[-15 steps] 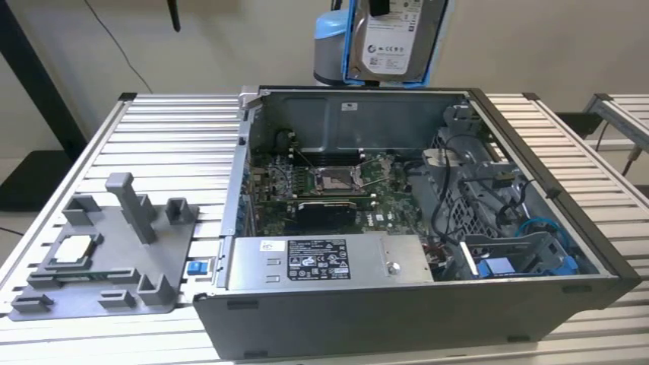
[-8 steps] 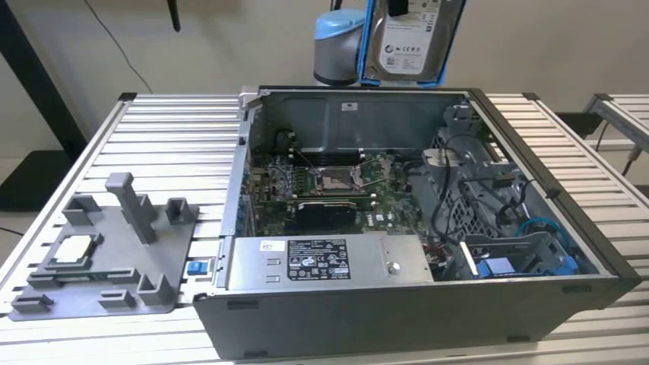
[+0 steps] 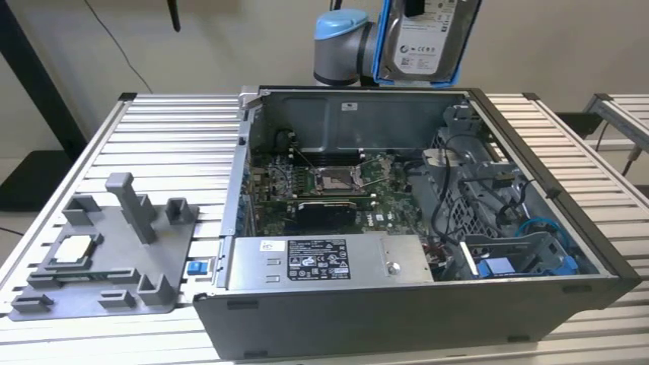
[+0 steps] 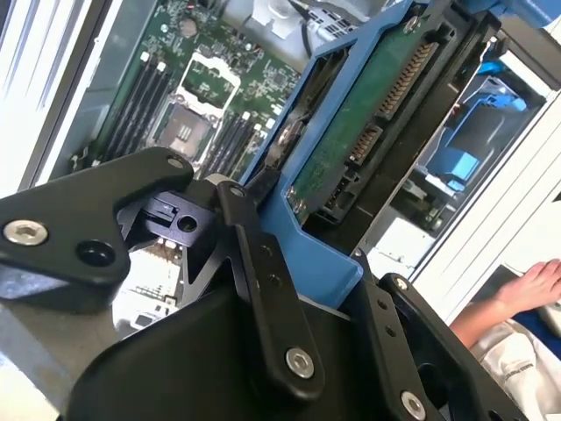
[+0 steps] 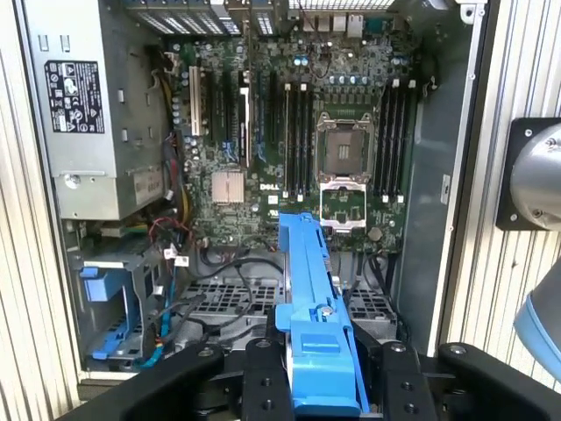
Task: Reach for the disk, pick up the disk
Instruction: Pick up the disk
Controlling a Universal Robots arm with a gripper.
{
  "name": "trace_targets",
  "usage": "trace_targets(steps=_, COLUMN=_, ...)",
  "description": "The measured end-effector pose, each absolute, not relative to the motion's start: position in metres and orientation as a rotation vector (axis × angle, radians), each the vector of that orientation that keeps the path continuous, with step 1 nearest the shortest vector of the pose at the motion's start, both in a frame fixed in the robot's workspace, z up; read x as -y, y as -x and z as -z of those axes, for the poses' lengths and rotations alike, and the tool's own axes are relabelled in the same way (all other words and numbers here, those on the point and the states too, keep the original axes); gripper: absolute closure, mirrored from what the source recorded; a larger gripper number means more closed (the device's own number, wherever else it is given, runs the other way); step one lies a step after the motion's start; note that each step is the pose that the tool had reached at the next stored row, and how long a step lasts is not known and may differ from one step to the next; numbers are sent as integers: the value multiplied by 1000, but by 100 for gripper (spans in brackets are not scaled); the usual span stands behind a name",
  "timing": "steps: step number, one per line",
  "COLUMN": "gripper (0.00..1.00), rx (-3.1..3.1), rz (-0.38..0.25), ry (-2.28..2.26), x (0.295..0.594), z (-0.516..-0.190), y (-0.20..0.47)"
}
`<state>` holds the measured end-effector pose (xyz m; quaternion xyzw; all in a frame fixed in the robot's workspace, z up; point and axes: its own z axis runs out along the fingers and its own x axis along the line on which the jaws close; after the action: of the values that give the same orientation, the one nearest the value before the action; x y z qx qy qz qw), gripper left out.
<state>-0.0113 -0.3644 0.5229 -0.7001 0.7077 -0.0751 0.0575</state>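
Note:
The disk [image 3: 426, 39] hangs upright above the far edge of the open computer case [image 3: 406, 334], its white label facing the exterior camera and a blue bracket around its rim. My gripper [image 4: 302, 254] is shut on the disk [image 4: 359, 132], with the black fingers [image 4: 263, 289] pressed on either side of the blue bracket. The disk's green circuit board and connectors show in the second wrist view. In the first wrist view, my gripper [image 5: 324, 364] holds the disk [image 5: 311, 289] edge-on, well above the motherboard [image 5: 289, 132].
A silver power supply [image 3: 324, 262] fills the case's front. Drive cages with a blue caddy [image 3: 497, 266] and cables are at the exterior view's right. A grey fixture [image 3: 112, 251] holding a square chip lies on the slatted table [image 3: 172, 129]. A person's hand [image 4: 526, 289] rests nearby.

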Motion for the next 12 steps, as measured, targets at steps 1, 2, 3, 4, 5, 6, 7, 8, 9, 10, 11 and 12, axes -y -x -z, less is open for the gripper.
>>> trace_targets(steps=1, gripper=100, rx=-2145, rz=228, ry=2123, x=364, z=-523, y=8)
trace_targets(steps=2, gripper=100, rx=-2144, rz=227, ry=2124, x=364, z=-523, y=5)
trace_targets(steps=3, gripper=100, rx=-2144, rz=227, ry=2124, x=364, z=-523, y=2)
trace_targets(steps=4, gripper=100, rx=-2143, rz=227, ry=2125, x=364, z=-523, y=-1)
trace_targets(steps=5, gripper=100, rx=-2143, rz=227, ry=2125, x=364, z=-523, y=-5)
trace_targets(steps=6, gripper=100, rx=-2142, rz=227, ry=2126, x=364, z=-523, y=-8)
trace_targets(steps=7, gripper=100, rx=-2141, rz=227, ry=2127, x=364, z=-523, y=-12)
trace_targets(steps=8, gripper=100, rx=-2141, rz=226, ry=2128, x=364, z=-523, y=-15)
trace_targets(steps=9, gripper=100, rx=-2140, rz=226, ry=2128, x=364, z=-523, y=-19)
trace_targets(steps=10, gripper=100, rx=-2140, rz=226, ry=2129, x=364, z=-523, y=-22)
trace_targets(steps=11, gripper=100, rx=-2139, rz=226, ry=2130, x=364, z=-523, y=-26)
trace_targets(steps=12, gripper=100, rx=-2138, rz=226, ry=2131, x=364, z=-523, y=-29)
